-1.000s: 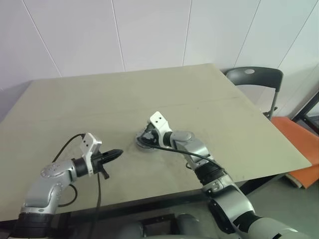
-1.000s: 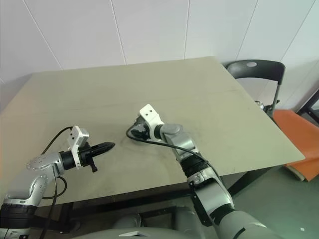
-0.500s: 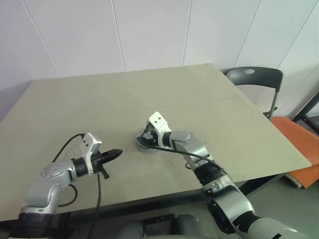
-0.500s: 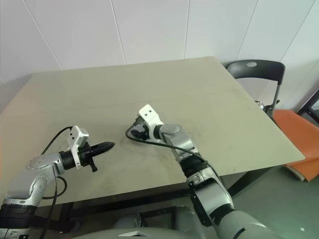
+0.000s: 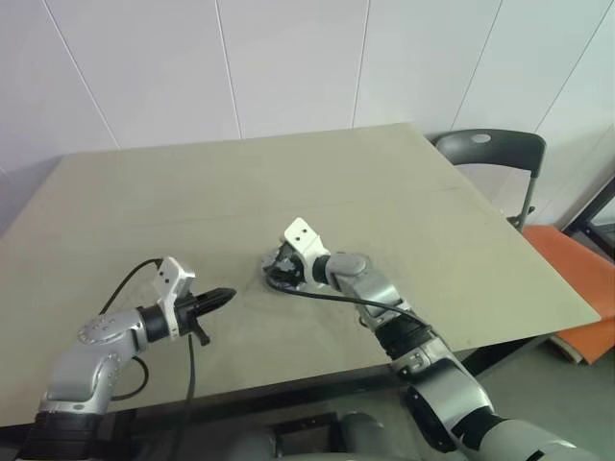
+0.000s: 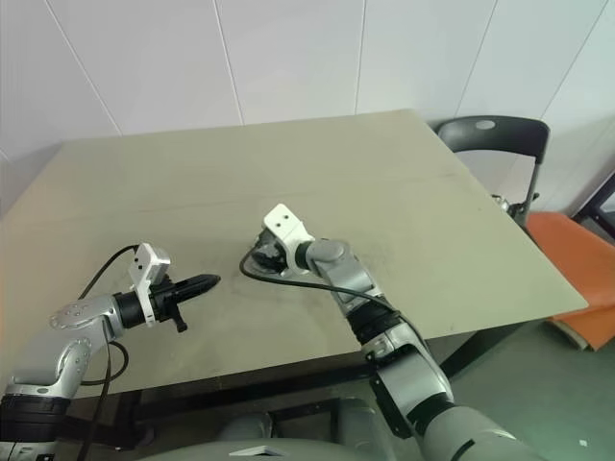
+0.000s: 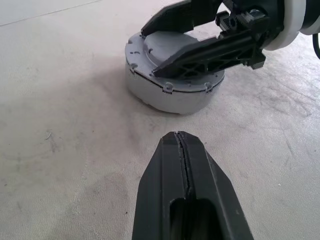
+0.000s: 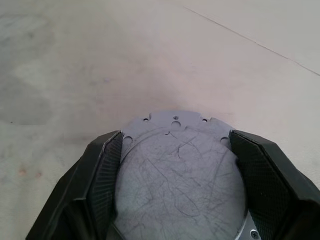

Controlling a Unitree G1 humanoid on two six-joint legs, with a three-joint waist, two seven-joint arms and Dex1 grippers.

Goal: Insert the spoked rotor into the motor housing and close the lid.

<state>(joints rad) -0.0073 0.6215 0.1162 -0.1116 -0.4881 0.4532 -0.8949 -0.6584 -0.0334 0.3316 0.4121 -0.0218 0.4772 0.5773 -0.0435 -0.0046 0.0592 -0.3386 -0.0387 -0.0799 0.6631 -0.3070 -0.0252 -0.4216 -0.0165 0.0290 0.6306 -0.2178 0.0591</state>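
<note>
One round grey motor housing (image 7: 172,80) sits on the tabletop (image 5: 432,240), near the middle of the left eye view. Its top is covered by a flat grey lid (image 8: 180,175) with small holes near the edge. The lid lies flat on the housing.

There are two grippers. The right gripper (image 5: 282,263) is at the housing, in the middle of the left eye view. Its jaws are spread wide, one black finger (image 8: 95,175) on each side of the lid. In the right wrist view both fingers sit just beside the lid's edge, but you cannot tell if they press on it.

The left gripper (image 5: 219,298) is in the lower left of the left eye view, apart from the housing. Its jaws are pressed together and hold nothing. It points toward the housing.

One black cable (image 5: 187,370) hangs from the left arm. One dark chair (image 5: 490,154) stands past the tabletop at the upper right.
</note>
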